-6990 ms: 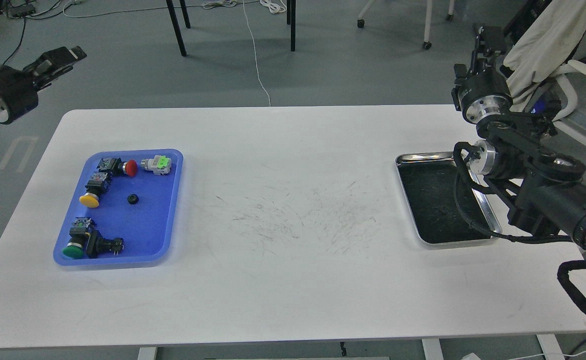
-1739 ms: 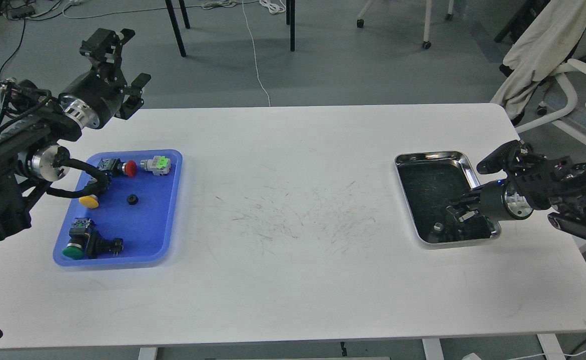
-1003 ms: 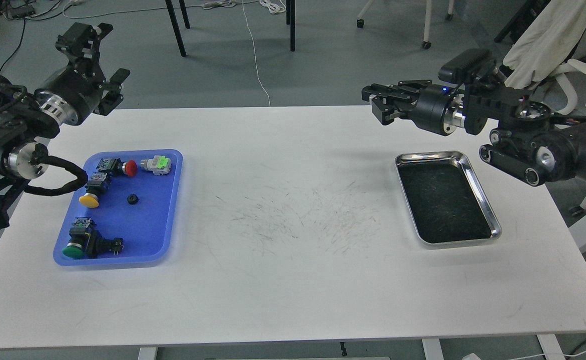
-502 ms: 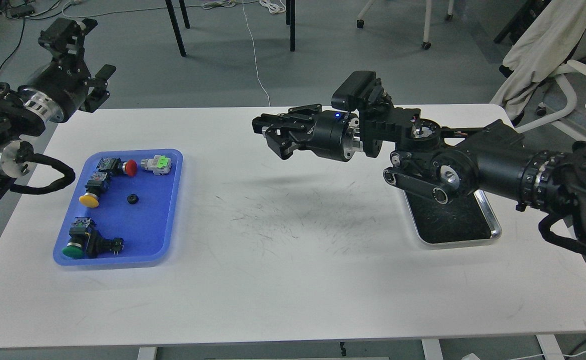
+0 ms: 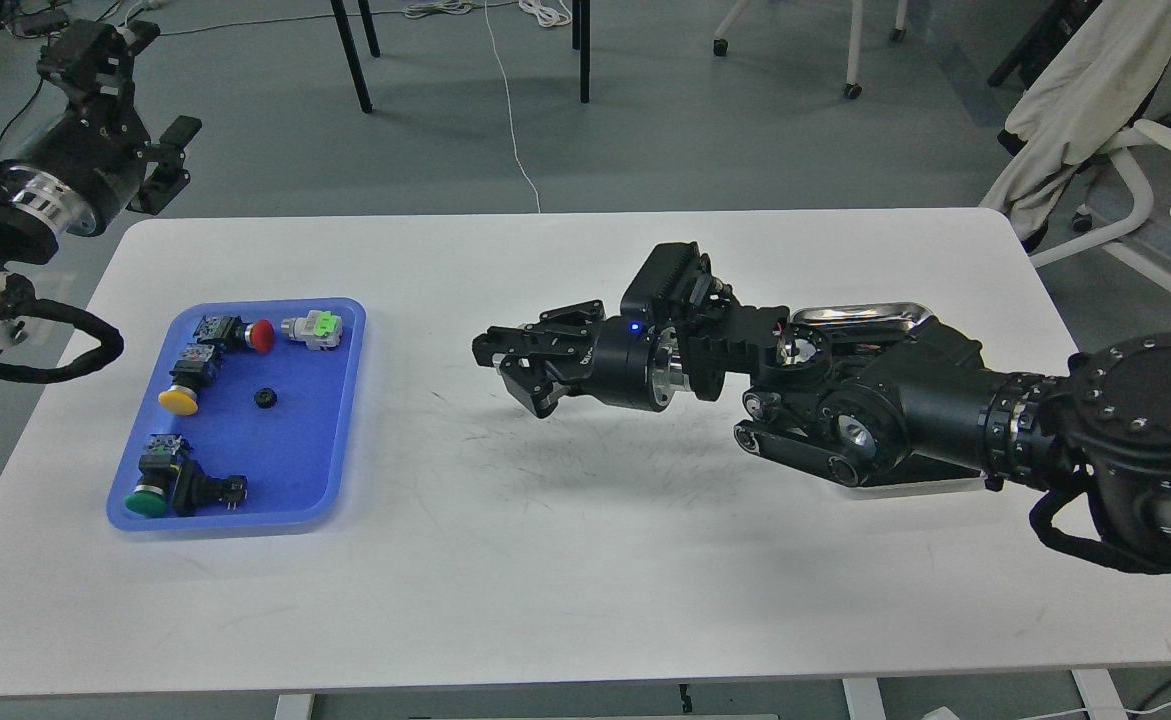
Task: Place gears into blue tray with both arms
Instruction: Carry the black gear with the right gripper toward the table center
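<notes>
One small black gear [image 5: 265, 398] lies in the middle of the blue tray [image 5: 297, 455] at the table's left. My right arm reaches across the table's centre, and its gripper [image 5: 513, 374] hovers above the surface, well right of the blue tray. Its fingers are closed. My left gripper [image 5: 135, 88] is raised past the table's far left corner, open and holding nothing.
Several push-button switches lie in the blue tray: red [image 5: 261, 335], green-white [image 5: 313, 328], yellow [image 5: 179, 400] and green [image 5: 149, 499]. My right arm hides most of the silver tray [image 5: 860, 313]. Chairs and cables stand on the floor beyond the table.
My right gripper closed and swept left to the table's centre, now lower. My left arm has pulled back to the left.
</notes>
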Robot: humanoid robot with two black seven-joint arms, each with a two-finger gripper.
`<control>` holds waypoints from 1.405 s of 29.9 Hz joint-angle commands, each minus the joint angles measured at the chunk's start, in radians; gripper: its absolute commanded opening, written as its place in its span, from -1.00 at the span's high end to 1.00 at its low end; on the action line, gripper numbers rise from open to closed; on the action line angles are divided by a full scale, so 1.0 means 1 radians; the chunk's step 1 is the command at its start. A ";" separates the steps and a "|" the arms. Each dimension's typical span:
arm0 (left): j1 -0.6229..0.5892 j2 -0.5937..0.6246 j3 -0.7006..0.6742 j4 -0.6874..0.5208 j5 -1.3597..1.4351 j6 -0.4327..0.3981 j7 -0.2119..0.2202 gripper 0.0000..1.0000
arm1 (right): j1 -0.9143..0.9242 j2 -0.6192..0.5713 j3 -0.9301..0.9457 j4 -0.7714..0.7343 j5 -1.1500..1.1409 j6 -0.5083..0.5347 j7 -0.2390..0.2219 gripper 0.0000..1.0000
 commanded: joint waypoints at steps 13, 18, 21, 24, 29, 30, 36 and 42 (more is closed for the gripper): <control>-0.008 0.031 -0.015 -0.029 -0.001 0.000 -0.002 -0.95 | -0.107 0.000 -0.041 -0.034 -0.174 -0.025 0.000 0.96; -0.010 0.071 -0.019 -0.053 -0.001 -0.005 -0.002 -0.95 | -0.110 0.000 -0.066 -0.074 -0.176 -0.031 0.000 0.96; -0.010 0.098 -0.019 -0.078 -0.001 -0.005 -0.002 -0.95 | -0.115 0.000 -0.067 -0.083 -0.194 -0.034 0.000 0.96; -0.008 0.115 -0.031 -0.095 -0.001 -0.006 -0.002 -0.95 | -0.119 0.000 -0.070 -0.082 -0.211 -0.040 0.000 0.96; -0.008 0.137 -0.032 -0.124 -0.001 -0.008 -0.003 -0.95 | -0.121 0.000 -0.067 -0.077 -0.211 -0.056 0.000 0.96; -0.008 0.146 -0.032 -0.135 -0.001 -0.008 -0.003 -0.95 | -0.121 0.000 -0.067 -0.074 -0.211 -0.062 0.000 0.96; -0.007 0.187 -0.034 -0.166 -0.001 -0.008 -0.006 -0.95 | -0.124 0.000 -0.067 -0.046 -0.211 -0.086 0.000 0.97; -0.007 0.210 -0.034 -0.195 -0.002 -0.002 -0.009 -0.95 | -0.127 0.000 -0.069 -0.045 -0.221 -0.083 0.000 0.96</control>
